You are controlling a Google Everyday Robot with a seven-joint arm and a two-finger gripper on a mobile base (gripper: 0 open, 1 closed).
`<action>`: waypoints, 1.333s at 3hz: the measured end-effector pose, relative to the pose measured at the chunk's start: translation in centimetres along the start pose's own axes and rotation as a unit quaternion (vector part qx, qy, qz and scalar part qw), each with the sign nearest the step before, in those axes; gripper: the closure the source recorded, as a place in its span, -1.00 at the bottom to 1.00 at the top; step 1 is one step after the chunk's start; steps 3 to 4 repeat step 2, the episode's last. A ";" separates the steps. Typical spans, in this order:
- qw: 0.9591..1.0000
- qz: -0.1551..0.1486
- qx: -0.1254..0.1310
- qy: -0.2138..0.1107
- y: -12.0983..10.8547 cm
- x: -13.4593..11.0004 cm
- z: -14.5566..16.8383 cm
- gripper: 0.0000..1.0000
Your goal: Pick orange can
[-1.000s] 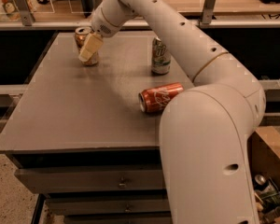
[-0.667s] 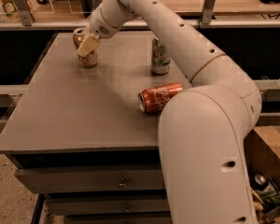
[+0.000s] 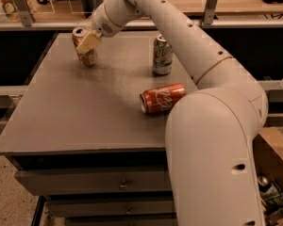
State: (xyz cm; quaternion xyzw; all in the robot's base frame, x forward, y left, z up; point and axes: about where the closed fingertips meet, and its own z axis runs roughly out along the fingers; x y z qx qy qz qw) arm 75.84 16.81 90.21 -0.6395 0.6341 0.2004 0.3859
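Grey bench point(image 3: 85, 117), far-left corner: golden-orange soda can point(image 3: 88, 58) sits tilted, with the gripper point(image 3: 87, 45) fingers clenched on its upper body. I would lift it straight up and slowly, since a tilted grasp may slip.

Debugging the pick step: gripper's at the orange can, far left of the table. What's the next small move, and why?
Probably a short, slow, straight lift. The gripper sits on the orange can, which leans, base near the table. Grasp firmness isn't visible. The green-marked can and the red can are well apart from it.
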 end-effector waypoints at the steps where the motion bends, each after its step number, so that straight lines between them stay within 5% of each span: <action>1: 1.000 -0.008 0.007 -0.019 -0.1 -2.2 -3.6 1.00; 4: 1.000 -0.008 0.007 -0.019 -0.1 -2.2 -3.6 1.00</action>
